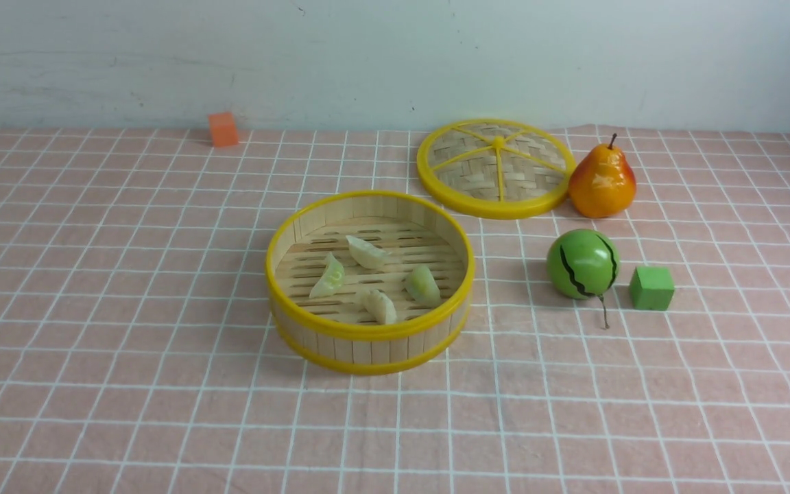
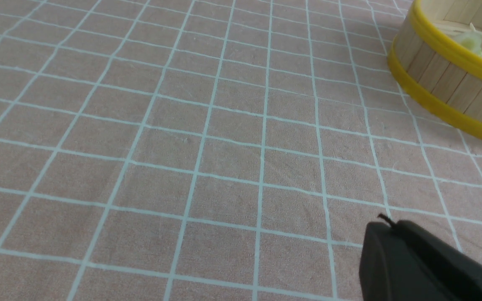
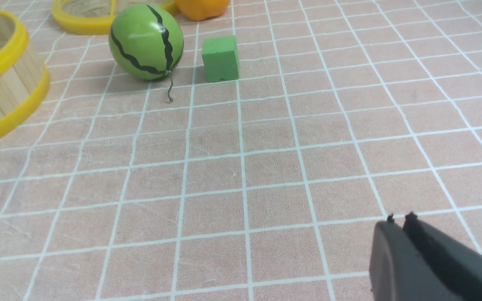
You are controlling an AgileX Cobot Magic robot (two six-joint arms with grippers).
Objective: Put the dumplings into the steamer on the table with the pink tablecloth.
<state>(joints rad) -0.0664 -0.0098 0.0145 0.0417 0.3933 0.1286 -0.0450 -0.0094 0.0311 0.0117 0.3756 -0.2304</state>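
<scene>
Dumplings [image 1: 367, 278] all sit in the steamer [image 1: 367, 343], mid-frame; both empty, closed grippers [image 2: 385, 223] [image 3: 400, 219] might bump it.

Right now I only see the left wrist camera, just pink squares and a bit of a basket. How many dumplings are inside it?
Observer: Four dumplings lie on the slatted floor of the steamer; none are on the tablecloth.
Operator: Does the basket have its lid on?
Observer: No. The lid lies flat on the cloth behind the steamer, toward the robot's right.
Operator: What else is over there?
Observer: A pear touches the lid's edge; in front of it sit a striped green melon ball and a green cube.
Operator: Is the other gripper holding anything?
Observer: No. The right gripper is empty, its tips nearly together.
</scene>
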